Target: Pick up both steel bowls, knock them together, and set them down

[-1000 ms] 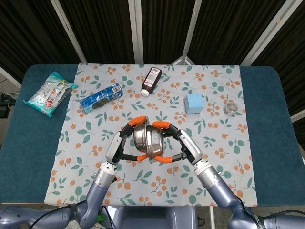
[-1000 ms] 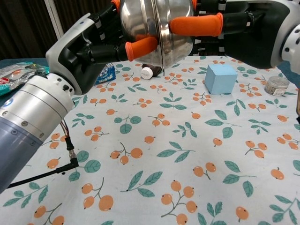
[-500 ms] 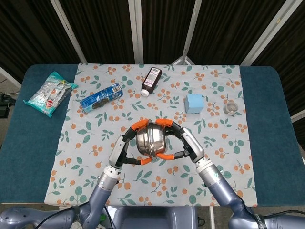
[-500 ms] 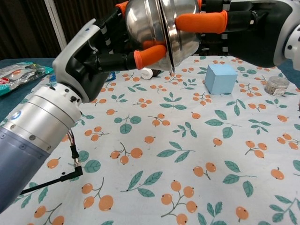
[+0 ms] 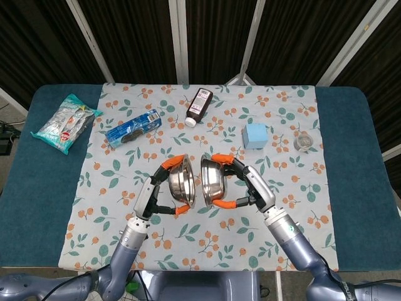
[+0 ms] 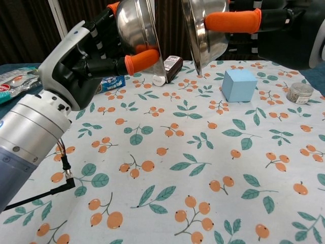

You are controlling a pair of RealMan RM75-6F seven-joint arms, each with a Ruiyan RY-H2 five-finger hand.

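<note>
Two steel bowls hang mid-table, rims facing across a small gap, the left bowl (image 5: 180, 186) gripped by the left hand (image 5: 152, 195) at nine o'clock, the right bowl (image 5: 211, 182) by the right hand (image 5: 248, 188) at three; setting both down on the cloth (image 5: 276, 125) probably comes next.

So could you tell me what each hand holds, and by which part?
Left hand grips one steel bowl across its rim; right hand likewise grips the other.

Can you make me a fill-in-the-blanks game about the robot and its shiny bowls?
1. Each hand holds one steel ____.
2. The left bowl and right bowl are held ____ the table, not resting on it.
3. The rims of the bowls are ____, with a gap between them.
4. The cube on the cloth is ____ in colour.

Missing words: bowl; above; apart; blue
</note>
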